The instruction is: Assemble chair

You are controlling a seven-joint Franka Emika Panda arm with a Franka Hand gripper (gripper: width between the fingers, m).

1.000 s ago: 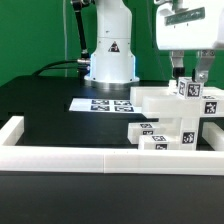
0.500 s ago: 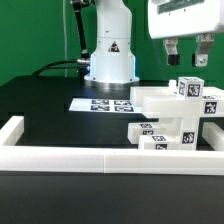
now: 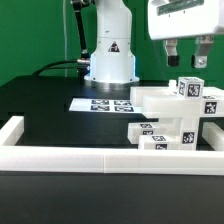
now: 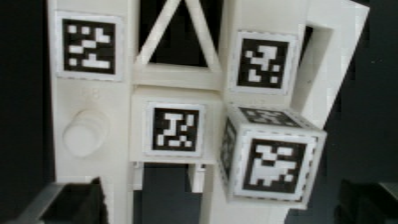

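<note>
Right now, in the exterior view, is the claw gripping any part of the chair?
No, the claw hangs open above the chair, with a visible gap between its fingertips and the topmost part.

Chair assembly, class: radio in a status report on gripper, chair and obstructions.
Status: gripper open, empty, hovering above chair. Chair pieces clustered beside border rail. Nothing in the way.

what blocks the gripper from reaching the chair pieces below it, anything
Probably nothing, so yes: the gripper hangs open above the chair pieces with only open air between. The border rail lies lower, nearer the camera.
</note>
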